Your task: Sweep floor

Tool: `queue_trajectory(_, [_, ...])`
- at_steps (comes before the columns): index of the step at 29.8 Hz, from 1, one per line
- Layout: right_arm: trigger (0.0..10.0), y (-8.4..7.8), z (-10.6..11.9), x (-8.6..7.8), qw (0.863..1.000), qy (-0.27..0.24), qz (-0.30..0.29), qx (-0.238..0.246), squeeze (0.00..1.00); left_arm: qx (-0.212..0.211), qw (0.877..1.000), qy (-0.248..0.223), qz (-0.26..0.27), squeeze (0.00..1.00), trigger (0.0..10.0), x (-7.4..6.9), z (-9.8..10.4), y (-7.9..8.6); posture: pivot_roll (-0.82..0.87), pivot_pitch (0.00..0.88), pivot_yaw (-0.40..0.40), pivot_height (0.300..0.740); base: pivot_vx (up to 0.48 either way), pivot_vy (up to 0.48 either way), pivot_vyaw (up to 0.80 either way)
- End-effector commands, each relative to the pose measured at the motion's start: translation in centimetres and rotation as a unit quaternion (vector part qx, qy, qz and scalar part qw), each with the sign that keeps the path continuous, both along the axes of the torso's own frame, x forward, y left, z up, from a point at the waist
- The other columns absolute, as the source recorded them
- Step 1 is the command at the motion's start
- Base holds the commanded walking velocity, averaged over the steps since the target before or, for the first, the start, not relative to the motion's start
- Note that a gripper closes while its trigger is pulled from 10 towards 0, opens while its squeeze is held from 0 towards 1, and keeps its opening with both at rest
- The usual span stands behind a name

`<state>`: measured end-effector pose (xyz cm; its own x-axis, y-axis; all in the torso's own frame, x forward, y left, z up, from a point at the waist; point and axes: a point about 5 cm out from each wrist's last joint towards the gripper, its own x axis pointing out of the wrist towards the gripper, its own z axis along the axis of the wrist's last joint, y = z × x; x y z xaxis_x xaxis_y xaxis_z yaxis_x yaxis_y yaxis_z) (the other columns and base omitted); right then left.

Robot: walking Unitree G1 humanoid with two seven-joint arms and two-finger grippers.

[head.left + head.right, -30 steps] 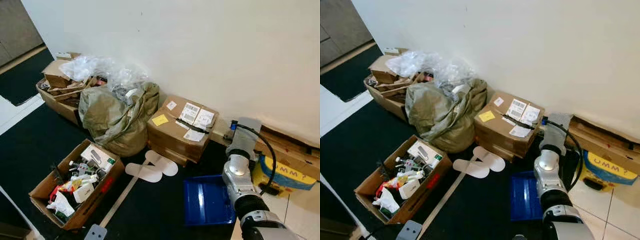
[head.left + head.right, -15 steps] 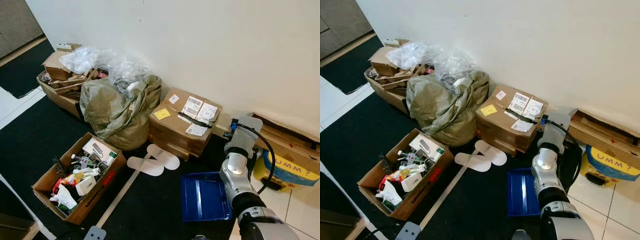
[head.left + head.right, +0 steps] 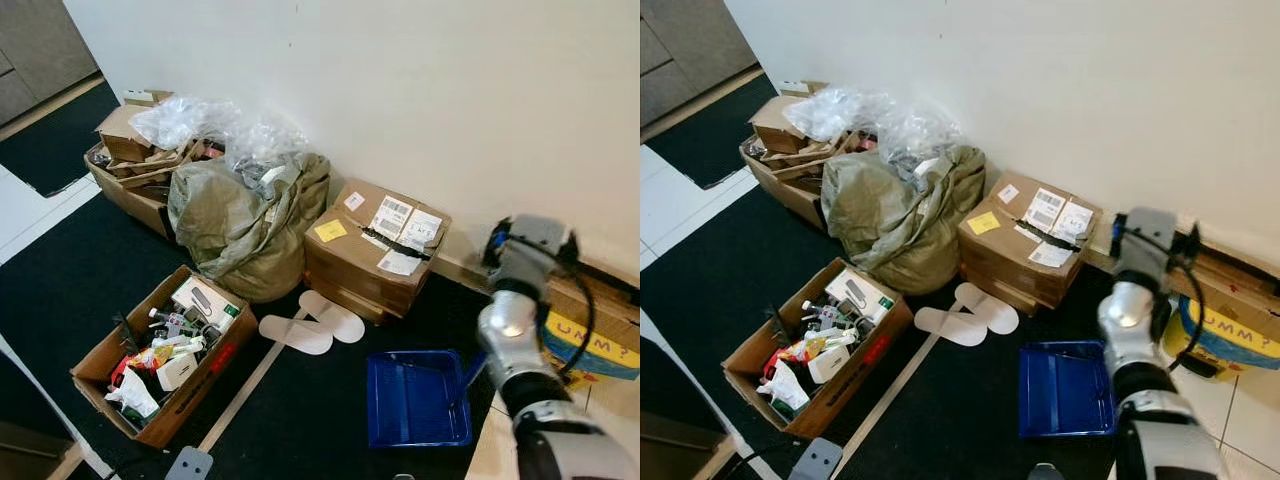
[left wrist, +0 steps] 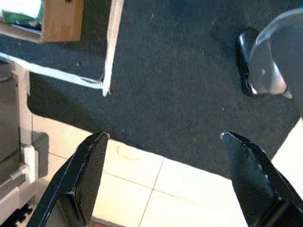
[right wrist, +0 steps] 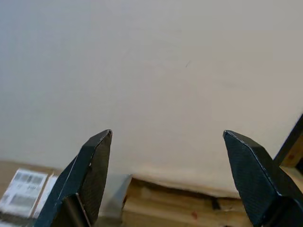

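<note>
**Black mat hemmed in by boxes along the wall**

Black carpet (image 3: 80, 250) covers most of the floor, with pale tile (image 3: 25, 215) bordering it on the robot's left and again at the lower right corner. Along the white wall (image 3: 400, 100) stands a run of clutter: an open carton of cardboard scraps and clear plastic (image 3: 150, 150), an olive sack (image 3: 240, 225) slumped beside it, then a sealed cardboard box (image 3: 375, 250) with shipping labels on top, touching the sack. Further right, flat cardboard (image 3: 1230, 285) lies against the wall's foot with a yellow bag (image 3: 595, 345) just before it.

Nearer the robot, an open box of bottles and packets (image 3: 165, 355) sits on the carpet, close in front of the olive sack. A long pale handle (image 3: 245, 385) runs from the bottom edge of the head view up to two white oval pads (image 3: 310, 325) lying flat before the sealed box. The blue dustpan (image 3: 418, 398) rests on the carpet to the right of the handle, near the tile edge. Open carpet lies between the handle and the dustpan, and to the left of the open box.

The right hand (image 5: 168, 179), raised on its silver arm (image 3: 515, 340), points at the wall above the flat cardboard, fingers spread wide and empty. The left hand (image 4: 163, 182) hangs over the carpet's edge where it meets tile, fingers likewise wide apart, holding nothing.
</note>
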<state>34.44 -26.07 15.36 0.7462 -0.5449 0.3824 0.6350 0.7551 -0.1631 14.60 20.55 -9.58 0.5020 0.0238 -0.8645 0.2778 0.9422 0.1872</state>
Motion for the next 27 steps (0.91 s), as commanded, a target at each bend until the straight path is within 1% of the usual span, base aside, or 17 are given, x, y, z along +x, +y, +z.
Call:
queue_trajectory(1, [10.0, 0.1, -0.1, -0.1, 1.000, -0.004, 0.000, -0.006, 1.00, 0.006, 1.000, 0.020, 0.002, 0.00, 10.0, -1.1, -0.4, 0.3, -0.04, 0.127, 0.114, 0.740, 0.000, 0.000, 0.00])
queue_trajectory(2, [10.0, -0.9, 1.2, -0.2, 0.999, -0.028, -0.018, -0.025, 1.00, 0.005, 1.000, 0.017, 0.003, 0.00, 10.0, -0.8, -0.3, 0.1, -0.05, 0.111, 0.113, 0.740, 0.000, 0.000, 0.00])
queue_trajectory(6, [10.0, -1.5, 2.9, -0.3, 0.997, -0.062, -0.029, -0.048, 0.98, 0.003, 1.000, 0.016, 0.003, 0.00, 10.0, -0.4, -0.3, -0.1, -0.06, 0.087, 0.108, 0.740, 0.000, 0.000, 0.00])
queue_trajectory(10, [10.0, -1.6, 3.3, -0.2, 0.996, -0.070, -0.027, -0.051, 0.98, 0.003, 1.000, 0.017, 0.004, 0.00, 10.0, -0.3, -0.2, -0.2, -0.07, 0.078, 0.107, 0.740, 0.000, 0.000, 0.00])
queue_trajectory(11, [10.0, -0.8, 3.9, 0.3, 0.996, -0.076, 0.004, -0.049, 0.93, 0.002, 1.000, 0.017, 0.004, 0.00, 10.0, -0.1, -0.2, -0.3, -0.08, 0.057, 0.101, 0.740, 0.000, 0.000, 0.00])
queue_trajectory(12, [10.0, -0.8, 3.9, 0.3, 0.996, -0.076, 0.004, -0.049, 0.93, 0.002, 1.000, 0.017, 0.004, 0.00, 10.0, -0.1, -0.2, -0.3, -0.08, 0.057, 0.101, 0.740, 0.000, 0.000, 0.00])
queue_trajectory(13, [10.0, -0.2, 3.8, 0.5, 0.996, -0.070, 0.028, -0.045, 0.57, 0.002, 1.000, 0.017, 0.004, 0.00, 10.0, 0.0, -0.2, -0.4, -0.08, 0.042, 0.096, 0.740, 0.000, 0.000, 0.00])
queue_trajectory(15, [10.0, 0.2, 3.7, 0.7, 0.996, -0.065, 0.043, -0.044, 0.57, 0.002, 1.000, 0.017, 0.005, 0.00, 10.0, 0.1, -0.2, -0.5, -0.08, 0.042, 0.096, 0.740, 0.000, 0.000, 0.00])
queue_trajectory(16, [10.0, 0.9, 3.0, 1.0, 0.995, -0.041, 0.080, -0.039, 0.00, 0.002, 1.000, 0.015, 0.006, 0.00, 10.0, 0.2, -0.1, -0.6, -0.09, 0.025, 0.091, 0.740, 0.000, 0.000, 0.00])
queue_trajectory(17, [10.0, 1.9, 1.9, 1.2, 0.992, -0.009, 0.124, -0.031, 0.00, 0.001, 1.000, 0.013, 0.007, 0.00, 10.0, 0.4, -0.1, -0.7, -0.09, 0.010, 0.087, 0.740, 0.000, 0.000, 0.00])
queue_trajectory(19, [10.0, 1.9, 1.9, 1.2, 0.992, -0.009, 0.124, -0.031, 0.00, 0.001, 1.000, 0.013, 0.007, 0.00, 10.0, 0.4, -0.1, -0.7, -0.09, 0.010, 0.087, 0.740, 0.000, 0.000, 0.00])
queue_trajectory(21, [10.0, 2.6, 1.2, 1.3, 0.988, 0.012, 0.152, -0.027, 0.00, 0.001, 1.000, 0.012, 0.009, 0.00, 10.0, 0.5, 0.0, -0.7, -0.09, 0.010, 0.087, 0.740, 0.000, 0.000, 0.00])
queue_trajectory(22, [10.0, 5.2, -2.3, 1.0, 0.960, 0.100, 0.262, -0.022, 0.00, -0.001, 1.000, 0.006, 0.013, 0.00, 10.0, 1.0, 0.1, -0.9, -0.11, 0.000, 0.084, 0.740, 0.000, 0.000, 0.00])
queue_trajectory(23, [10.0, 5.2, -2.3, 1.0, 0.960, 0.100, 0.262, -0.022, 0.00, -0.001, 1.000, 0.006, 0.013, 0.00, 10.0, 1.0, 0.1, -0.9, -0.11, 0.000, 0.084, 0.740, 0.000, 0.000, 0.00])
queue_trajectory(25, [10.0, 6.6, -4.7, 0.2, 0.937, 0.156, 0.311, -0.030, 0.00, -0.003, 1.000, 0.002, 0.017, 0.00, 10.0, 1.3, 0.2, -1.1, -0.13, 0.000, 0.079, 0.740, 0.000, 0.000, 0.00])
queue_trajectory(26, [10.0, 6.6, -4.7, 0.2, 0.937, 0.156, 0.311, -0.030, 0.00, -0.003, 1.000, 0.002, 0.017, 0.00, 10.0, 1.3, 0.2, -1.1, -0.13, 0.000, 0.079, 0.740, 0.000, 0.000, 0.00])
queue_trajectory(27, [10.0, 6.8, -6.0, -0.2, 0.931, 0.186, 0.314, -0.031, 0.00, -0.004, 1.000, 0.000, 0.024, 0.00, 10.0, 1.4, 0.2, -1.1, -0.14, 0.000, 0.068, 0.740, 0.000, 0.000, 0.00])
